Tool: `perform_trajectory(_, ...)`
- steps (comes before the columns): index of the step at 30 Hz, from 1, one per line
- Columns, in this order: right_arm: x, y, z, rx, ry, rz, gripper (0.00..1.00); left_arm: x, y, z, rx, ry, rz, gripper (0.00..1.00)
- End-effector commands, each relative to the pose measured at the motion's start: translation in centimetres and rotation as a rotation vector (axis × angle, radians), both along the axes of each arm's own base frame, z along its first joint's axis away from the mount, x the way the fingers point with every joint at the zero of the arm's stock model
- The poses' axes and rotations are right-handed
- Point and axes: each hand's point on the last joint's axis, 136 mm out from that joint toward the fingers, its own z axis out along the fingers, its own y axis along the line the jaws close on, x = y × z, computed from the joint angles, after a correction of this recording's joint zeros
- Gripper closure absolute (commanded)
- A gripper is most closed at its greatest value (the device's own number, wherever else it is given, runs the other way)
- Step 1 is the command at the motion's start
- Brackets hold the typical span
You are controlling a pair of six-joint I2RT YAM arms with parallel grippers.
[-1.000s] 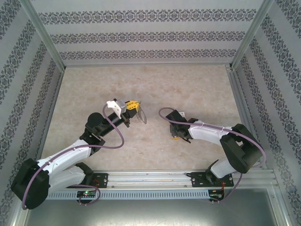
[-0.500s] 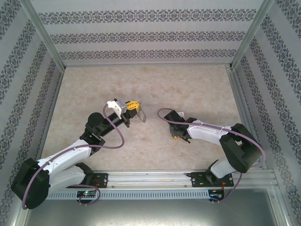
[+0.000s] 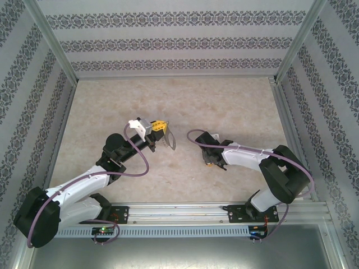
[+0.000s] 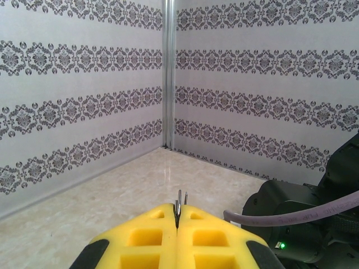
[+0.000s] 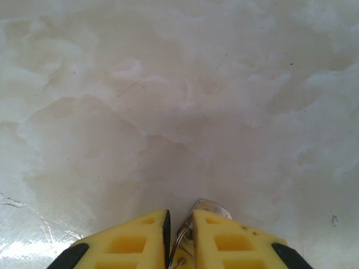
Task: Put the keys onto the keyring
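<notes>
One silver oval keyring loop [image 3: 171, 141] clamped in closed left end effector [image 3: 161, 128]. One small silver key [image 5: 210, 207] inside nearly closed right end effector [image 5: 180, 217]; grip uncertain.

Left arm [image 3: 73, 190] and right arm [image 3: 249, 157]: white shells and black joints recorded. A purple cable [image 3: 140, 162] is looped along each. Left gripper [image 4: 176, 218] and right gripper [image 5: 180, 221] are fitted with yellow fingers [image 4: 140, 241], moulded with square recesses and edged in black. A green light [image 4: 282, 245] is noted on a black housing.
</notes>
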Motion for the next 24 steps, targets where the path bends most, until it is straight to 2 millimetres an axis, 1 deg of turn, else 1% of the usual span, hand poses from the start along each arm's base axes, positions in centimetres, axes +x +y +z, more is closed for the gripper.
perform_trajectory(1,0.0,0.2,0.2,-0.022,-0.004,0.007,0.85,-0.6,-0.3,2.4,-0.050,-0.058,-0.027,1.00)
perform_trajectory(4,0.0,0.2,0.2,-0.023,-0.003,0.007,0.92,-0.6,-0.3,2.5,-0.052,-0.060,-0.025,1.00)
perform_trajectory(6,-0.1,0.2,0.4,-0.024,-0.003,0.011,0.99,-0.6,-0.3,2.4,-0.051,-0.058,-0.026,1.00)
perform_trajectory(9,0.0,0.4,1.3,-0.015,-0.020,0.018,1.00,-0.6,-0.4,2.5,-0.052,-0.058,-0.028,1.00)
perform_trajectory(11,0.2,0.7,2.6,0.008,-0.048,0.026,1.00,-0.5,-0.4,2.6,-0.051,-0.058,-0.029,1.00)
perform_trajectory(14,1.0,1.5,5.9,0.101,-0.138,0.044,1.00,-0.5,-0.6,2.7,-0.050,-0.057,-0.033,1.00)
perform_trajectory(17,2.0,3.1,10.2,0.276,-0.256,0.106,1.00,-0.5,-0.8,2.8,-0.049,-0.053,-0.042,1.00)
perform_trajectory(19,2.5,4.2,13.1,0.433,-0.330,0.163,1.00,-0.5,-0.9,2.7,-0.048,-0.047,-0.049,1.00)
perform_trajectory(22,2.9,4.7,16.3,0.612,-0.385,0.225,1.00,-0.6,-1.2,2.7,-0.042,-0.046,-0.064,1.00)
perform_trajectory(24,3.0,5.0,17.9,0.704,-0.406,0.270,1.00,-0.6,-1.4,2.6,-0.028,-0.044,-0.077,1.00)
